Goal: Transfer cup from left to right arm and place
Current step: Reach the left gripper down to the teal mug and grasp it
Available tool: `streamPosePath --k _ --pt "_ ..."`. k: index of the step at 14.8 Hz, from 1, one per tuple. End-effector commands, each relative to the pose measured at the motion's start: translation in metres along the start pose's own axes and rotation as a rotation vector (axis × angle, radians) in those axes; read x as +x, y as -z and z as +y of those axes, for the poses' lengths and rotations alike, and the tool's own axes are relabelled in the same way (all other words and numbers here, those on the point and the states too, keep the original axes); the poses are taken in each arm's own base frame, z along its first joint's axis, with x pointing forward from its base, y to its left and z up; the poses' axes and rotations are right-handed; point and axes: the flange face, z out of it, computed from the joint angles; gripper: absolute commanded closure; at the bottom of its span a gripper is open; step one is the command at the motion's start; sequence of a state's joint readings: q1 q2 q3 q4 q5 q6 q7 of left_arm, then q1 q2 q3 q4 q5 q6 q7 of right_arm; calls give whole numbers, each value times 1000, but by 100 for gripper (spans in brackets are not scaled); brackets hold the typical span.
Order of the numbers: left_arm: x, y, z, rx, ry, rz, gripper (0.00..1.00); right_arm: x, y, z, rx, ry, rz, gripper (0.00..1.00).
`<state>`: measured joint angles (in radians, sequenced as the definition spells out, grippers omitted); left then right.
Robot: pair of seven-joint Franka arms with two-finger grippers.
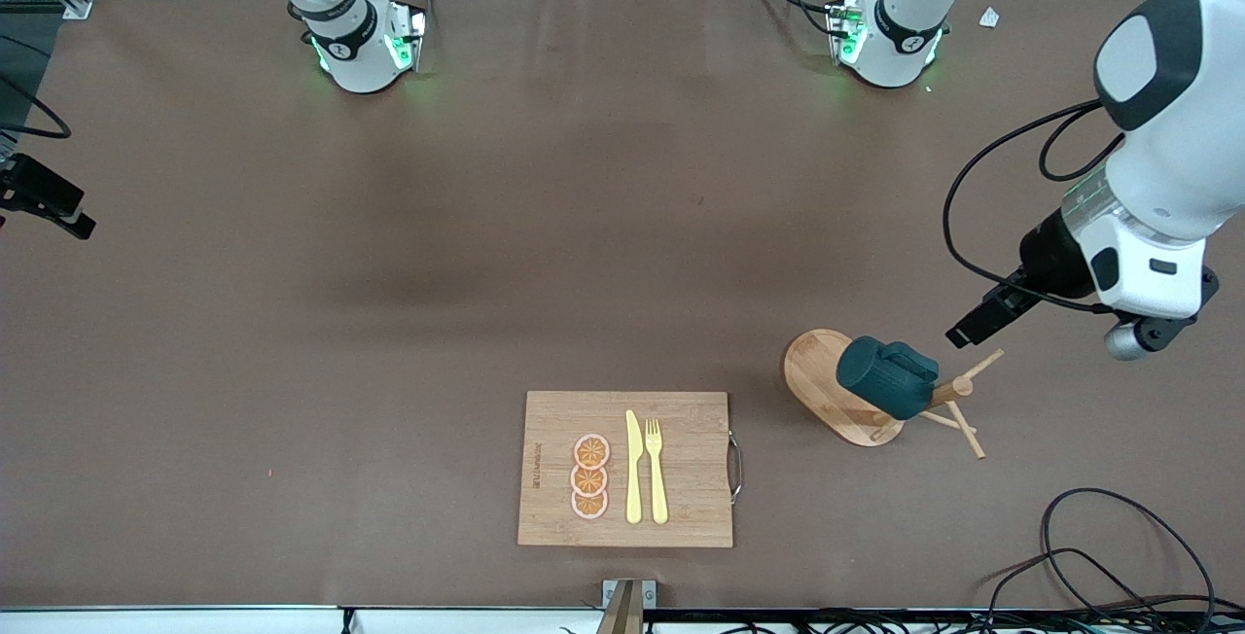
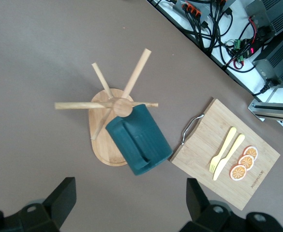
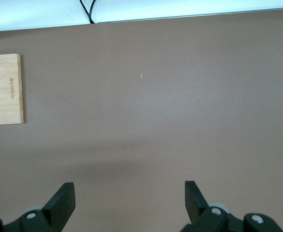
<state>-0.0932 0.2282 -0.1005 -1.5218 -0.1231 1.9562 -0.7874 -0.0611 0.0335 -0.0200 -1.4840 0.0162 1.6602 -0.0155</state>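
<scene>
The dark teal ribbed cup (image 1: 885, 378) hangs tilted on a peg of a wooden mug tree (image 1: 812, 371), toward the left arm's end of the table. In the left wrist view the cup (image 2: 136, 140) shows with its handle up, over the tree's oval base (image 2: 102, 152). My left gripper (image 1: 978, 323) is open and empty, up in the air beside the tree; its view (image 2: 129, 203) shows the fingers (image 2: 59, 198) wide apart over bare table, short of the cup. My right gripper (image 3: 129, 200) is open and empty over bare table; it shows at the far left edge of the front view.
A bamboo cutting board (image 1: 691, 440) with a metal handle lies near the front edge and carries a yellow knife (image 1: 633, 467), a yellow fork (image 1: 657, 469) and three orange slices (image 1: 589, 476). Its edge shows in the right wrist view (image 3: 6, 101). Cables (image 1: 1099, 556) lie at the near corner.
</scene>
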Motion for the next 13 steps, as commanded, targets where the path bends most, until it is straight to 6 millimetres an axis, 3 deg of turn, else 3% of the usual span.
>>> streamPosePath --k 1,5,8,13 --pt "-3 -15 8 -13 44 -13 0 0 2 3 -7 11 -5 0" --pt "-2 -47 16 -29 68 -6 0 1 2 3 -7 11 -5 0" --pt "2 -69 22 -89 203 -35 0 1 2 3 -7 11 -3 0" --pt "0 -96 5 -49 303 -64 0 1 2 3 -7 11 -3 0"
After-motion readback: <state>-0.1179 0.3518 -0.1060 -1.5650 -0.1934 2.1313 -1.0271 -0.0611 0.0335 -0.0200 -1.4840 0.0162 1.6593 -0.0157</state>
